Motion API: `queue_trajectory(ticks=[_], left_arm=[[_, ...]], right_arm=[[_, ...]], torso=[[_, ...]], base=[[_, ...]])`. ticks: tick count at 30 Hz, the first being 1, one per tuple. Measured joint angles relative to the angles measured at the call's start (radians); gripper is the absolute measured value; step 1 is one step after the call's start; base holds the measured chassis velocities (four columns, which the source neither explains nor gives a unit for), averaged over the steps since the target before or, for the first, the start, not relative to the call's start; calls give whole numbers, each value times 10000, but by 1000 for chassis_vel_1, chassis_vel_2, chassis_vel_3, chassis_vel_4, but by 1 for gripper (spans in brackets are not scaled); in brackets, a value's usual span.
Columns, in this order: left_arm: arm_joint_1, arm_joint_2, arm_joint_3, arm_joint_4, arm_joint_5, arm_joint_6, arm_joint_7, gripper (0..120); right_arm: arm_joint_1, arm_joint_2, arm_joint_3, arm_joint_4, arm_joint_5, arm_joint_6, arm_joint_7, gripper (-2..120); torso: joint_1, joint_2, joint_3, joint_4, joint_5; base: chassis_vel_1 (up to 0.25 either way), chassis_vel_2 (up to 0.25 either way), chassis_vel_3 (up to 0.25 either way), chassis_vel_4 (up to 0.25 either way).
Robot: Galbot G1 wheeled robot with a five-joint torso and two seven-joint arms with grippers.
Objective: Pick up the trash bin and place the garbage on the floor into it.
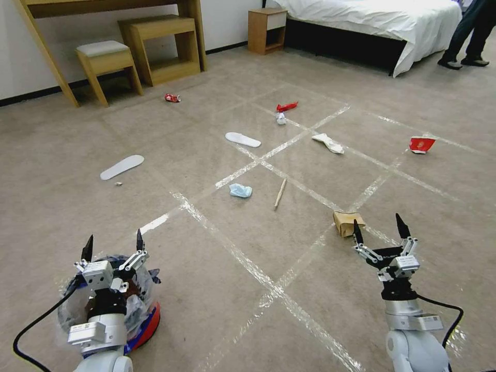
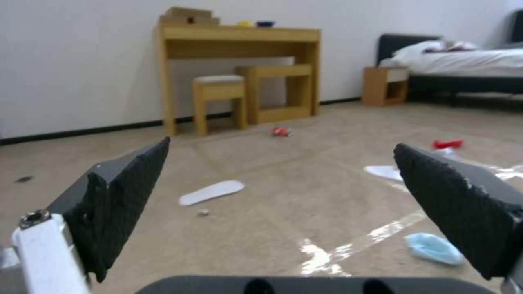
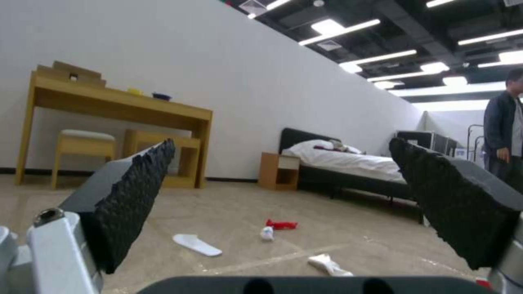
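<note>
Low on left: trash bin upright, mouth up, under left gripper, fingers wide. Right gripper wide too, near brown paper bag. Wooden stick points away. Bare floor between arms.

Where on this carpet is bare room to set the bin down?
Bare beige carpet lies between the round red-and-blue trash bin and the brown paper bag. Crowded: around the blue face mask, wooden stick and white slipper.

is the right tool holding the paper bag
No, the right tool is open and empty, while the paper bag lies on the floor beside it.
</note>
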State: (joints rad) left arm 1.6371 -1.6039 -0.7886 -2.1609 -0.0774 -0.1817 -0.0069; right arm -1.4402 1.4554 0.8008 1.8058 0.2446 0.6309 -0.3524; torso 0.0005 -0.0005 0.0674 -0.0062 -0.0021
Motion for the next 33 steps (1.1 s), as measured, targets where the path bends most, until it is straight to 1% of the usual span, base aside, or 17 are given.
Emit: queue_trajectory(ticks=[1, 4, 6, 8, 11, 12, 15, 16, 19, 20, 21, 24, 25, 27, 31, 32, 33], left_arm=[[0, 0, 0, 0, 0, 0, 0, 100], [96, 396, -447, -650, -157, 1506, -703, 100], [101, 470, -524, -729, -192, 1758, -873, 100], [109, 857, -877, -1027, -552, 2683, -1462, 100], [108, 1090, -1102, -1142, -907, 3127, -1606, 100], [131, 1331, -1427, -1236, -1215, 3616, -1610, 100], [168, 1499, -1777, -1295, -1394, 3935, -1534, 100], [220, 1754, -2153, -1361, -1861, 4489, -1713, 100], [293, 2086, -2434, -1397, -2393, 5044, -2113, 100], [408, 2519, -2729, -1422, -2976, 5636, -2518, 100], [408, 2519, -2729, -1422, -2976, 5636, -2518, 100], [575, 3186, -3320, -1485, -4334, 6934, -3081, 100], [575, 3186, -3320, -1485, -4334, 6934, -3081, 100], [722, 3786, -3799, -1304, -5540, 7711, -3245, 100], [723, 4033, -3885, -1199, -6340, 8123, -3480, 100], [661, 4381, -3952, -920, -7318, 8635, -3855, 100], [635, 4531, -3984, -751, -7528, 8773, -3922, 100]], right_arm=[[0, 0, 0, 0, 0, 0, 0, 100], [35, -76, 23, -52, 68, 1, 8, 100], [42, -85, 26, -55, 90, 1, 11, 100], [64, -127, 41, -65, 144, -10, 23, 100], [80, -152, 49, -77, 183, -17, 36, 100], [93, -177, 63, -82, 224, -23, 52, 100], [95, -203, 87, -83, 271, -29, 67, 100], [96, -247, 121, -83, 342, -37, 77, 100], [94, -295, 159, -82, 397, -40, 82, 100], [89, -352, 197, -85, 455, -40, 82, 100], [89, -352, 197, -85, 455, -40, 82, 100], [70, -406, 248, -128, 517, -32, 83, 100], [70, -406, 248, -128, 517, -32, 83, 100], [23, -418, 273, -159, 589, 6, 77, 100], [8, -420, 278, -167, 599, 25, 69, 100], [2, -429, 281, -169, 612, 35, 63, 100], [2, -437, 281, -169, 624, 36, 61, 100]], torso=[[0, 0, 0, 0, 0], [0, 0, -2, -2, 1], [0, 0, -3, -2, 2], [0, 0, -2, -1, 0], [0, 0, -2, -1, 2], [0, 0, -2, -3, -1], [0, 0, -2, -1, 0], [0, 0, -2, -1, 0], [0, 0, -2, -1, -1], [0, 0, -2, 0, -2], [0, 0, -2, 0, -2], [-1, 0, -2, -1, 2], [-1, 0, -2, -1, 2], [-1, 1, -2, 2, 1], [-1, 0, -2, -1, 0], [-1, 0, -1, -1, 0], [-1, 0, -2, -3, -1]], base=[[0, 0, 0, 0], [0, 0, 0, 0], [0, 0, 0, 0], [0, 0, 0, 0], [0, 0, 0, 0], [0, 0, 0, 0], [0, 0, 0, 0], [0, 0, 0, 0], [0, 0, 0, 0], [0, 0, 0, 0], [0, 0, 0, 0], [0, 0, 0, 0], [0, 0, 0, 0], [0, 0, 0, 0], [0, 0, 0, 0], [0, 0, 0, 0], [0, 0, 0, 0]])
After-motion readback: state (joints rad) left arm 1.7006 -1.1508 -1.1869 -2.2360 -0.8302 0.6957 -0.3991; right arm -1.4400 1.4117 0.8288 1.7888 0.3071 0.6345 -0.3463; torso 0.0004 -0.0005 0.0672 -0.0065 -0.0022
